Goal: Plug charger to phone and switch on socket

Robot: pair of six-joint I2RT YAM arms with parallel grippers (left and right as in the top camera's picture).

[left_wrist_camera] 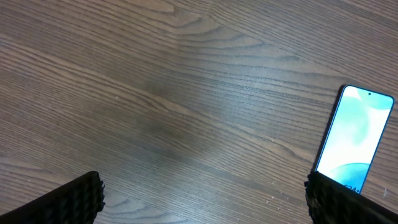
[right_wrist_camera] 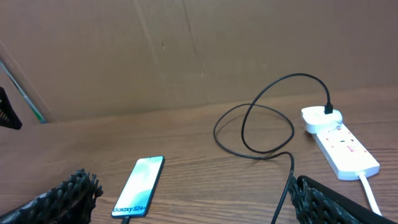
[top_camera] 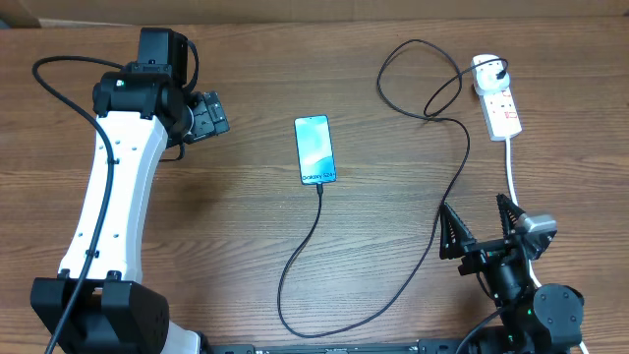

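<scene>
The phone (top_camera: 314,149) lies flat mid-table, its light blue screen reading "Galaxy S24+"; it also shows in the right wrist view (right_wrist_camera: 139,186) and the left wrist view (left_wrist_camera: 356,140). The black charger cable (top_camera: 295,267) is plugged into the phone's near end, loops along the front and runs up to its black plug (top_camera: 499,72) seated in the white socket (top_camera: 497,102), which also shows in the right wrist view (right_wrist_camera: 343,145). My left gripper (top_camera: 209,115) is open, empty, left of the phone. My right gripper (top_camera: 482,228) is open, empty, near the front right.
The socket's thick white cord (top_camera: 513,175) runs down toward my right gripper. The charger cable makes a loose loop (top_camera: 418,79) at the back, left of the socket. A brown cardboard wall (right_wrist_camera: 186,50) stands behind the table.
</scene>
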